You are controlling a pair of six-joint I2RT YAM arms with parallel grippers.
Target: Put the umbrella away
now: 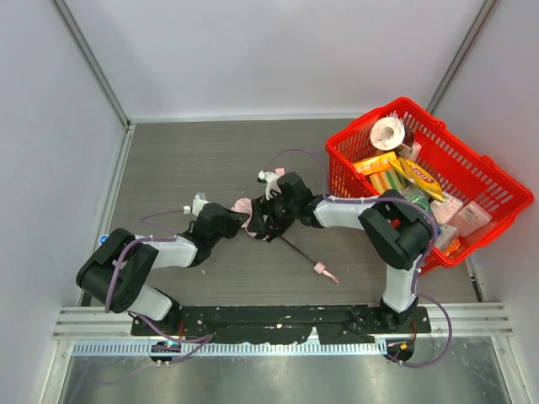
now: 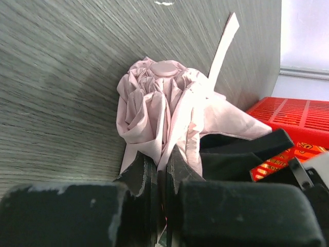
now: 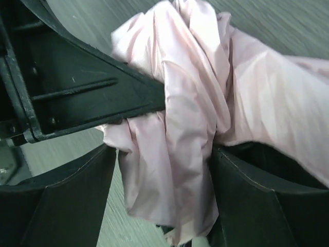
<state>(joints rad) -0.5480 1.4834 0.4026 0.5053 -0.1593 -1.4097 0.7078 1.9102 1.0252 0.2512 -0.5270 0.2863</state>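
Where its pale pink fabric bunches, the umbrella (image 2: 159, 103) looks crumpled.

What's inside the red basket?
A white roll, yellow boxes and colourful packets fill the red basket. Whatever lies underneath them is covered, and the right arm hides its near corner.

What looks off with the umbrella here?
The umbrella isn't collapsed: black shaft stands extended across the table to the handle. Pink canopy is a loose crumpled wad, pinched in the shut left gripper, the right gripper open around it. Its strap sticks up free.
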